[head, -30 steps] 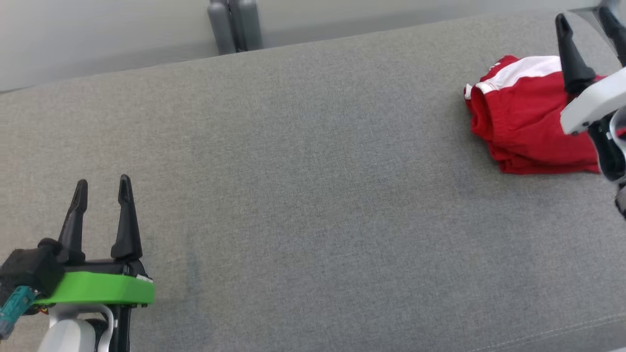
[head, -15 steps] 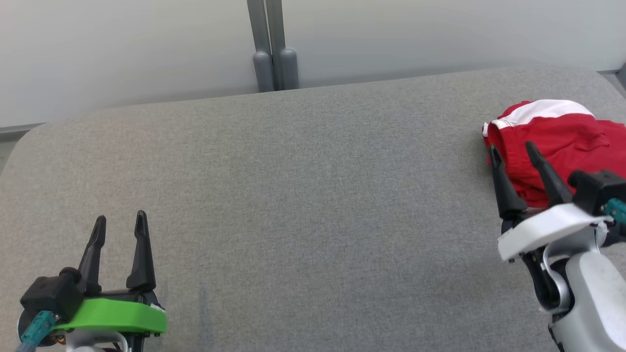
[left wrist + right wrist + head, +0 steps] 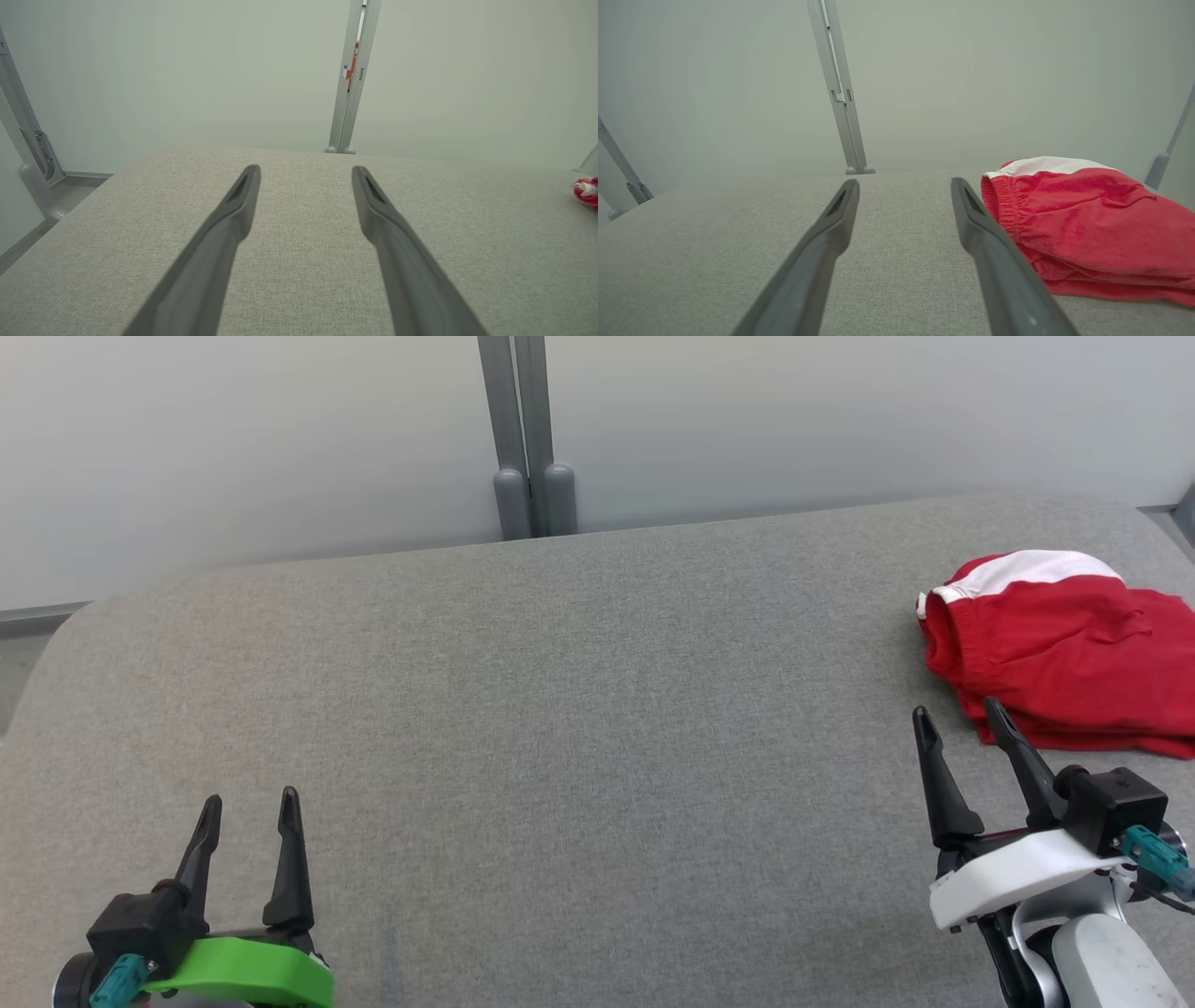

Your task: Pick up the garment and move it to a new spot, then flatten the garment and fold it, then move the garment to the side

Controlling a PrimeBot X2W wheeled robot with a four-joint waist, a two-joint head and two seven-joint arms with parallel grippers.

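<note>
Garment (image 3: 1064, 649) looks released and set aside: at the left, the left end effector (image 3: 250, 797) hangs low over the grey fabric desk (image 3: 579, 709), fingers spread and empty, as it was a second ago. At the right, the right end effector (image 3: 957, 709), also spread and empty, has drawn back from above the cloth to just short of it, and the folded red bundle lies alone at the desk's far right edge

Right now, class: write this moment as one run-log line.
folded red-and-white cloth shorts: far right of grey fabric surface | left gripper: open, empty | right gripper: open, empty, beside shorts
</note>
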